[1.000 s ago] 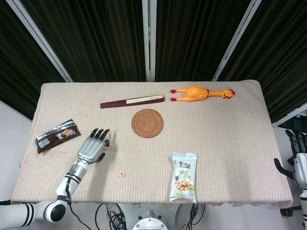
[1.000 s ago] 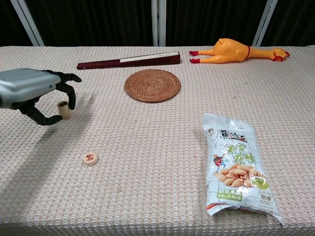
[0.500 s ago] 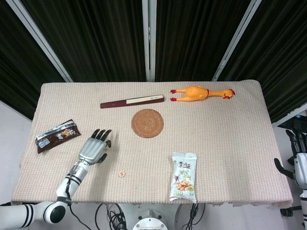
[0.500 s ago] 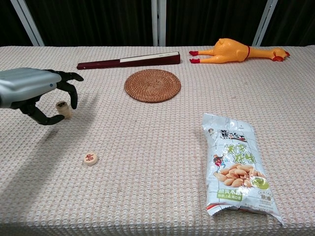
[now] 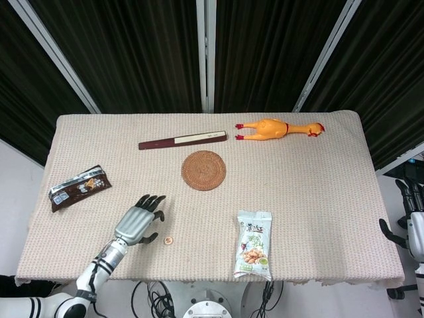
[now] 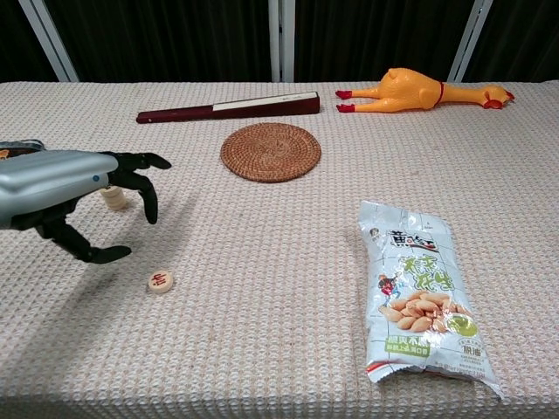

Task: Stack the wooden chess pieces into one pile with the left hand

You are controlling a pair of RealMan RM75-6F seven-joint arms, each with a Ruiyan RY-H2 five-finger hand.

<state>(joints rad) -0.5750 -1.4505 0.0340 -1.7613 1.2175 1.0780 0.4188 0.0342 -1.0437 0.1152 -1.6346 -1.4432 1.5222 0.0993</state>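
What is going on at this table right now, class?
The robot's left hand hovers open over the table, holding nothing, just beside a lone chess piece lying flat on the cloth. A small stack of pieces stands behind its fingers, partly hidden. The lone piece is not yet stacked. The right hand hangs off the table edge, idle. A coaster, snack bag, rubber chicken and fan lie untouched.

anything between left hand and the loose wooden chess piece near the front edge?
Nothing: chest view shows only bare woven cloth between the left hand and the flat round wooden chess piece.
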